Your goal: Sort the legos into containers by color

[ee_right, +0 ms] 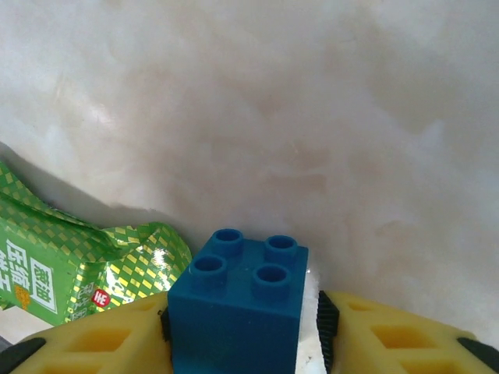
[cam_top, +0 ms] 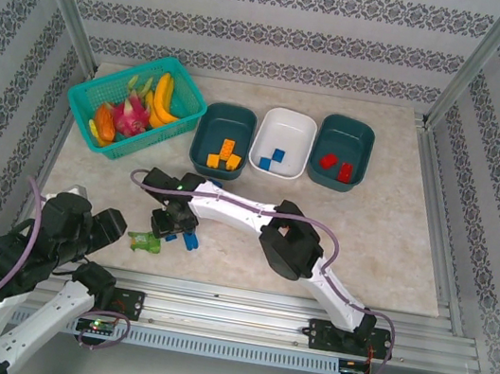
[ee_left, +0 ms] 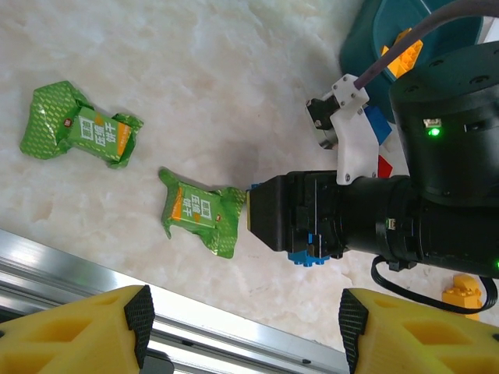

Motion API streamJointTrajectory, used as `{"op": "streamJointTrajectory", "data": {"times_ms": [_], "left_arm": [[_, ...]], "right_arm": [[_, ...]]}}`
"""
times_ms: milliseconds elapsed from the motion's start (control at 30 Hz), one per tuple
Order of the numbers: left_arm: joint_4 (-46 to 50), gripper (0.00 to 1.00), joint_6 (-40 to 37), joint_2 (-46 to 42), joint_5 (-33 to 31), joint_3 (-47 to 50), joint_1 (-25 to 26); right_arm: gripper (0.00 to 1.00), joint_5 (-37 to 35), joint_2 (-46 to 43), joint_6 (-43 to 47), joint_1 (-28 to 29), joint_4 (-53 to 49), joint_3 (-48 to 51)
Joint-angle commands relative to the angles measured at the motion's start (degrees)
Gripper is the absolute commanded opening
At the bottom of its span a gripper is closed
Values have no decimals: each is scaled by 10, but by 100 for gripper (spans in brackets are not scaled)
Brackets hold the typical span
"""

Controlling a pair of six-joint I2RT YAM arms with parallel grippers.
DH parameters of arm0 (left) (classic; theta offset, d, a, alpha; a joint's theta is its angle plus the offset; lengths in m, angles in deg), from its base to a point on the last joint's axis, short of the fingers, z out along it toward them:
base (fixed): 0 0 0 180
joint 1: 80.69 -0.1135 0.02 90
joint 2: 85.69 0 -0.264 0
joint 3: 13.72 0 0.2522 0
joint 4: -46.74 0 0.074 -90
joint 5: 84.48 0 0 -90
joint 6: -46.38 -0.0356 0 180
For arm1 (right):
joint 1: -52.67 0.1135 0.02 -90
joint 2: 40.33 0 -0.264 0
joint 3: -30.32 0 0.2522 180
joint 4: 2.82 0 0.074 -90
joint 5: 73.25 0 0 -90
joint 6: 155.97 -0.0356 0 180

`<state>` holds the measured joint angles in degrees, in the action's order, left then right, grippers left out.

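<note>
Now, at the near left my left gripper (ee_left: pixel 245 319) hangs with its yellow fingers (ee_left: pixel 70 331) spread wide and nothing between them, looking down on a green packet (ee_left: pixel 199 212) that is no part of the sorting. Just right of that packet, my right gripper (ee_right: pixel 243 343) sits low over the table (cam_top: pixel 395 240). The blue brick (ee_right: pixel 242 265) stands between its fingers, studs up. One side of the brick is touched, but a pale sliver shows on the other, so I cannot tell whether the grip is full. I judge the step in hand to be the pickup of this blue brick. The next move calls for a firm clamp and a straight lift clear of the packet. Then comes a carry far and right to the white tub (cam_top: pixel 289 128), the middle one, where blue bricks already lie. It sits between the orange-filled teal tub (cam_top: pixel 214 124) and the red-filled teal tub (cam_top: pixel 348 131). A yellow brick (ee_left: pixel 465 290) lies loose beside my right arm, so sorting is not finished.
</note>
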<state>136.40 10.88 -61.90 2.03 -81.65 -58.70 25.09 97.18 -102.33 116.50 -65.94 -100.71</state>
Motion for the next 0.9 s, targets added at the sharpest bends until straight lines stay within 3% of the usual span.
{"op": "streamJointTrajectory", "data": {"times_ms": [0,167,400,633,867], "left_arm": [[-10,67,-9,6,16,6,-7],[-54,67,-29,23,57,23,-7],[-200,67,-46,92,169,61,-7],[-383,67,-61,242,257,47,-1],[-469,67,-89,431,272,-48,38]], "right_arm": [[43,-10,3,-9,-9,-14,-5],[33,-29,-29,-6,-15,-9,0],[31,-54,-110,-1,-60,-10,19],[31,-75,-226,18,-176,-13,94],[31,-93,-268,44,-317,-25,150]]}}
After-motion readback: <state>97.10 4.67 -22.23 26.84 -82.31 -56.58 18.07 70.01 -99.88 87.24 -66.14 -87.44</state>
